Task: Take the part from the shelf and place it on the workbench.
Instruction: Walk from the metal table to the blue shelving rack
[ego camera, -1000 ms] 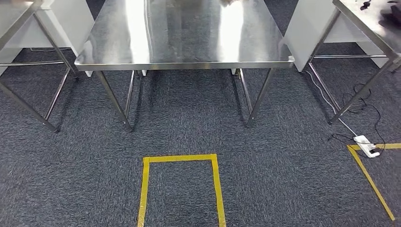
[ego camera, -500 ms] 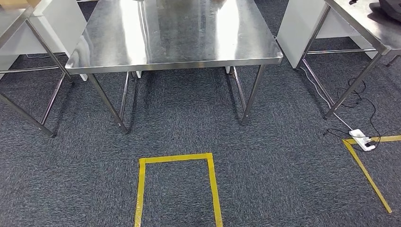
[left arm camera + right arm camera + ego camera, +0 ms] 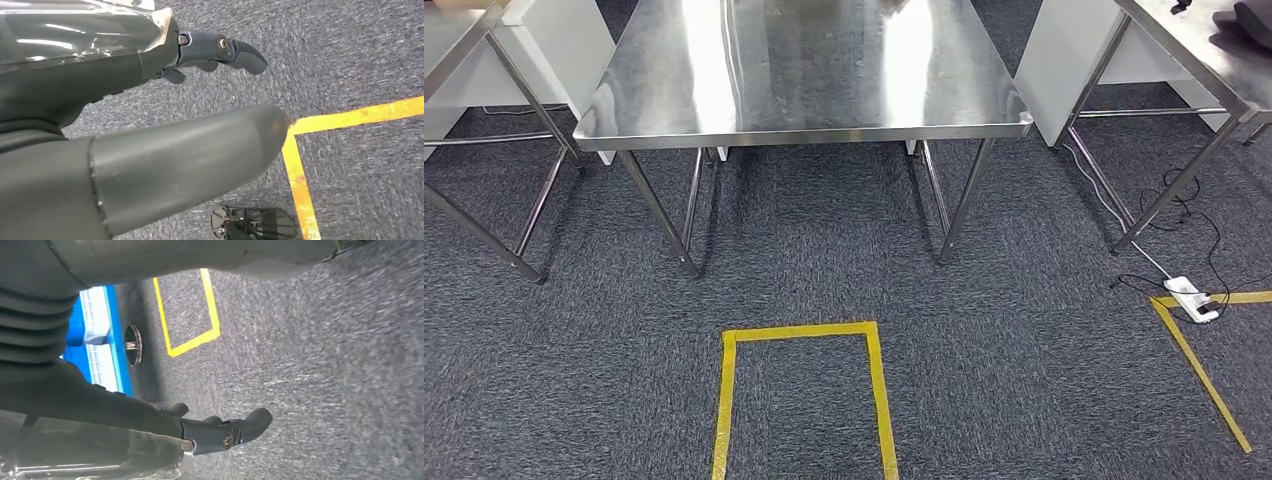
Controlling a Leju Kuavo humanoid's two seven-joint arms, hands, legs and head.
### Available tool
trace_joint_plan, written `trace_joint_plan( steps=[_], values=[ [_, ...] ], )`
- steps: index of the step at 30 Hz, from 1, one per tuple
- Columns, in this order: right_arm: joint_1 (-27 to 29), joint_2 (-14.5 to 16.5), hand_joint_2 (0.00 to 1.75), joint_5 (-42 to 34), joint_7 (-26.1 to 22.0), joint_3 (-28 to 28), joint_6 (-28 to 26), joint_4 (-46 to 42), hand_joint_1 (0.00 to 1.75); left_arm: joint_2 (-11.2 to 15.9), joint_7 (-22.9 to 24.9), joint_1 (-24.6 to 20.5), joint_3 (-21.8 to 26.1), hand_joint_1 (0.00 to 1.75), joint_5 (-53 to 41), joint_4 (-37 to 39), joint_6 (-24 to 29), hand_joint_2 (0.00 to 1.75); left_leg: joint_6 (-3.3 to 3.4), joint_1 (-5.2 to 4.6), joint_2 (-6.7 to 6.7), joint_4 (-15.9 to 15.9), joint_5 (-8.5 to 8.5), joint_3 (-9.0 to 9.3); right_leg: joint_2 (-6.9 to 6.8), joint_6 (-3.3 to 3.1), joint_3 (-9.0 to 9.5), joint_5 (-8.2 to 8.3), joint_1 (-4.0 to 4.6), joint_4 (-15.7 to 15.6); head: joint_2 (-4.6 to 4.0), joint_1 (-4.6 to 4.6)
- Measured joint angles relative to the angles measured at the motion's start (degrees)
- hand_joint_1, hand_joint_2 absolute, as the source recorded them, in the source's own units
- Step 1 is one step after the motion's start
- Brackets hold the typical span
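Note:
The steel workbench (image 3: 804, 131) stands straight ahead in the head view, its shiny top bare as far as the picture reaches. No part is visible on it. My left hand (image 3: 115, 75) hangs over the grey carpet, its thick thumb (image 3: 190, 155) apart from the dark fingers (image 3: 235, 50), with nothing between them. My right hand (image 3: 100, 405) also hangs over the carpet. Its fingers (image 3: 235, 432) are slightly bent and it holds nothing. Behind the right hand is a blue and white rack (image 3: 97, 335) on a caster.
A yellow tape outline (image 3: 799, 331) marks the carpet in front of the workbench. Steel tables flank it at left (image 3: 464, 45) and right (image 3: 1194, 60), the right one bearing a dark object (image 3: 1249, 20). A white power strip (image 3: 1192, 298) with cables lies at right beside more tape.
The whole head picture has shifted slightly left and back, so the camera has swayed. Nothing in the scene itself has moved.

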Motion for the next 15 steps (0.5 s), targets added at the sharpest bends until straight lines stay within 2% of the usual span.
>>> trace_joint_plan(
  steps=[1,2,3,4,5,7,9,11,13,14,15],
  values=[
    [0.0,-0.1,0.0,0.0,0.0,0.0,0.0,0.0,0.0,0.0,0.0,0.0,0.0,0.0,0.0,0.0,-0.1,0.0,-0.2,0.13,-0.02,0.2,-0.03,-0.04,-0.04,0.78,1.38,1.24,-0.3,-2.4,0.0,0.02],
    [0.0,-0.2,0.0,0.0,0.0,0.0,0.0,0.0,0.0,0.0,0.0,0.0,0.0,0.0,0.0,0.0,-0.1,0.0,-0.5,0.3,-0.04,0.5,-0.14,-0.11,-0.13,1.58,3.6,2.9,-0.64,-6.5,0.0,0.07],
    [-0.1,-0.1,0.0,0.0,0.0,0.0,0.0,0.0,0.0,0.0,0.0,0.0,0.0,0.0,0.0,0.0,-0.2,0.0,-0.95,0.35,-0.06,0.9,-0.32,-0.26,-0.19,2.02,5.55,4.19,-0.74,-10.3,0.0,0.23],
    [-0.1,-0.1,0.0,0.0,0.0,0.0,0.0,0.0,0.0,0.0,0.0,0.0,0.0,0.0,0.0,0.0,-0.2,0.0,-1.42,0.37,-0.08,1.5,-0.54,-0.44,-0.14,1.91,6.86,5.08,-0.72,-13.2,0.0,0.33],
    [-0.1,-0.1,0.0,0.0,0.0,0.0,0.0,0.0,0.0,0.0,0.0,0.0,0.0,0.0,0.0,0.0,-0.2,0.0,-1.88,0.33,-0.11,1.8,-0.66,-0.61,-0.06,1.41,7.42,5.44,-0.58,-14.6,0.0,0.34],
    [-0.1,-0.1,0.0,0.0,0.1,0.0,0.0,0.0,0.0,0.0,0.0,0.0,0.0,0.0,0.0,0.0,-0.3,0.0,-2.56,0.34,-0.18,2.1,-0.59,-0.76,0.19,-0.06,7.09,5.47,-0.23,-14.5,0.0,0.05],
    [-0.1,-0.1,0.0,-0.2,0.1,0.0,0.0,0.0,0.0,0.0,0.0,0.0,0.0,0.0,0.0,0.0,-0.3,0.0,-2.99,0.64,-0.53,2.9,-1.44,-1.22,0.21,-1.07,7.12,5.76,-0.41,-14.4,0.0,-0.4],
    [-0.2,-0.1,0.0,-0.3,0.2,0.0,0.0,0.0,0.0,-0.1,0.0,0.0,0.0,0.0,-0.1,0.0,-0.4,0.0,-3.18,0.8,-1.25,7.6,-5.05,-3.26,0.23,-1.98,6.98,6.21,-0.48,-14.4,0.0,-0.99],
    [-0.1,-0.1,0.0,-0.4,0.3,0.0,0.0,0.0,0.0,0.0,0.0,0.0,0.0,0.0,-0.1,0.0,-0.4,0.0,-3.18,0.75,-1.78,15.2,-9.15,-6.42,0.26,-2.52,6.47,6.49,-0.1,-14.4,0.0,-1.53],
    [-0.1,-0.1,0.0,-0.4,0.3,0.0,0.0,0.0,0.0,0.0,0.0,0.1,0.0,0.0,-0.2,0.0,-0.4,0.0,-3.12,0.74,-1.9,17.8,-10.01,-7.43,0.28,-2.66,6.29,6.58,0.09,-14.4,0.0,-1.67],
    [-0.1,-0.1,0.0,-0.4,0.3,0.0,0.0,0.0,0.0,0.0,0.0,0.1,0.0,0.0,-0.2,0.0,-0.4,0.0,-2.98,0.74,-1.95,18.5,-9.82,-7.56,0.32,-2.75,6.18,6.64,0.25,-14.4,0.0,-1.72]
  ],
)
